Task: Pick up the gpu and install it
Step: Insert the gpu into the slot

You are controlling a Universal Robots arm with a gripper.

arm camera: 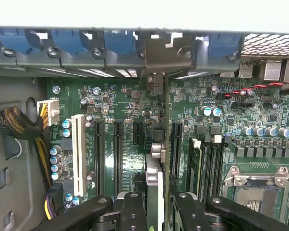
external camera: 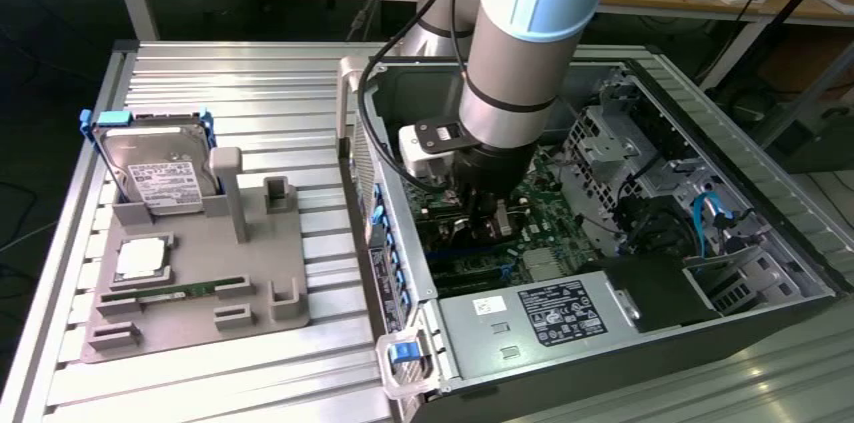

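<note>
Green-edged gpu (arm camera: 156, 190) stands edge-on over the motherboard (arm camera: 120, 96), inside the open computer case (external camera: 747, 153).
The gripper (arm camera: 160, 217) is nearly closed, its 2 black fingers (arm camera: 134, 211) clamping the card's faces; 1 white expansion slot (arm camera: 78, 154) lies nearby.

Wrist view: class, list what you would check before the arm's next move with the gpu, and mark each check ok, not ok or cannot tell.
1. gpu gripped between the fingers of the gripper: ok.
2. gpu stands edge-on, parallel to the black slots on the motherboard: ok.
3. gpu's lower edge seated in a slot: cannot tell, the card itself hides it.
4. Cable bundle lies well off to one side of the gpu: ok.
5. Hard drive and memory stick rest on the grey fixture outside the case: ok.
</note>
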